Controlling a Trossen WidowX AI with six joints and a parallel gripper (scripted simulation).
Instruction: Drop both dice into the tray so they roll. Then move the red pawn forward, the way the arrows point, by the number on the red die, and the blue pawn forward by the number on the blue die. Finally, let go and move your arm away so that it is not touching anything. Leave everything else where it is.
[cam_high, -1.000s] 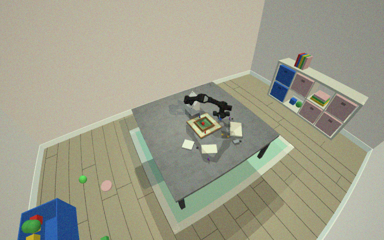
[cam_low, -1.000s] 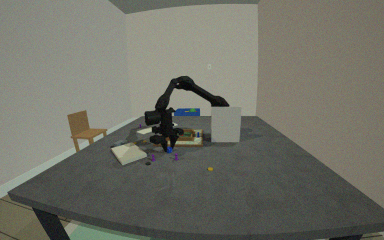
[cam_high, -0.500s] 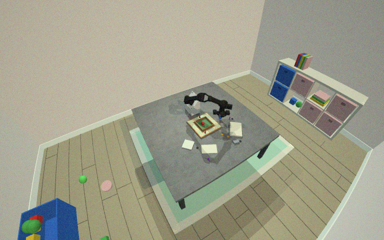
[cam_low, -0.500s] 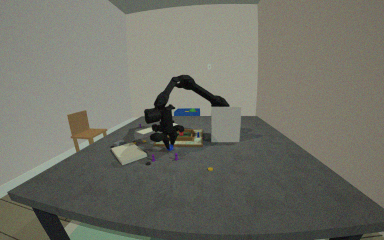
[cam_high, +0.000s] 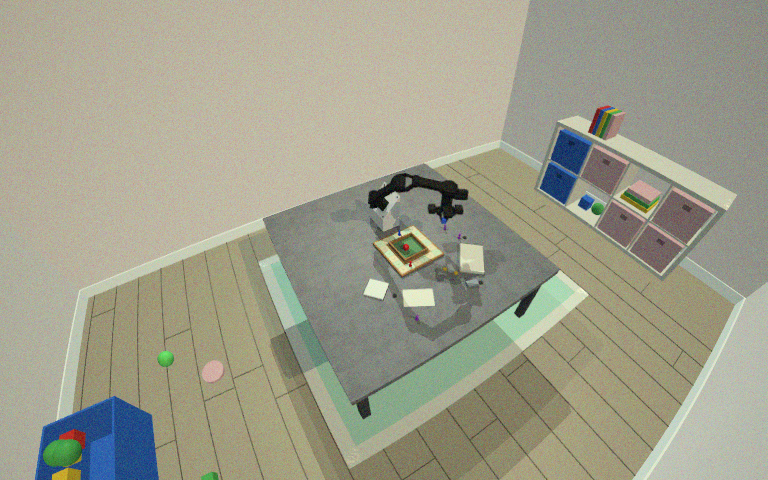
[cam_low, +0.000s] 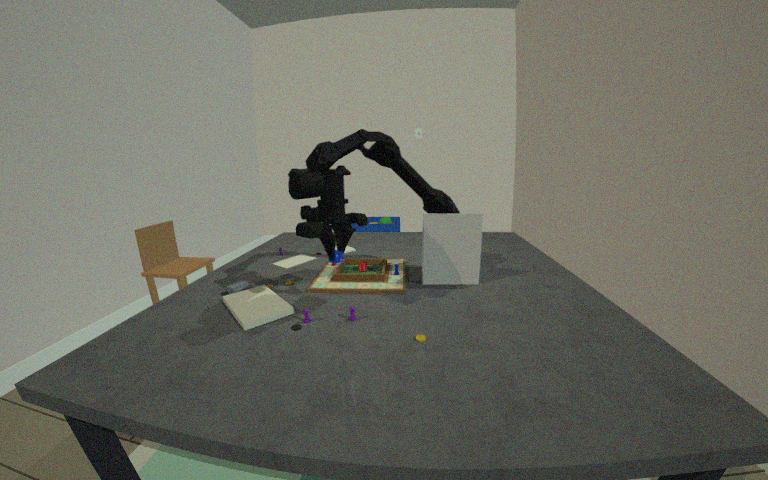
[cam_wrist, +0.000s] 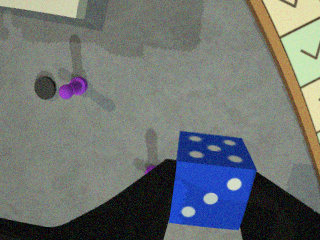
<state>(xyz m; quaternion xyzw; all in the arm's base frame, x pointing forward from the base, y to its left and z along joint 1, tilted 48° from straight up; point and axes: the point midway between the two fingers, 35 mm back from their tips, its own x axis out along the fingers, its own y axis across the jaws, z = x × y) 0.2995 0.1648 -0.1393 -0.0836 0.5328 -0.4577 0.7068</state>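
My gripper (cam_high: 444, 219) (cam_low: 337, 255) (cam_wrist: 207, 175) is shut on the blue die (cam_wrist: 210, 197) and holds it above the table, beside the board. The board (cam_high: 433, 253) (cam_low: 356, 286) (cam_wrist: 299, 15) carries the wooden tray with a green floor (cam_high: 417, 247). The red die (cam_high: 406, 247) (cam_low: 362, 266) lies in the tray; its upper number is too small to read. The blue pawn (cam_high: 399, 232) (cam_low: 396, 270) stands on the board's side nearer the arm base. The red pawn (cam_high: 410, 264) (cam_low: 333, 264) stands on the board's far side, partly hidden behind the die in the exterior view.
Two purple pawns (cam_low: 306, 316) (cam_low: 352, 314) stand near the gripper; one (cam_wrist: 78, 85) is beside a black disc (cam_wrist: 45, 87). A thick pale slab (cam_high: 471, 258) (cam_low: 257, 305) lies beyond them. A white box (cam_low: 451, 249) stands by the arm base. A yellow disc (cam_low: 420, 338) lies apart.
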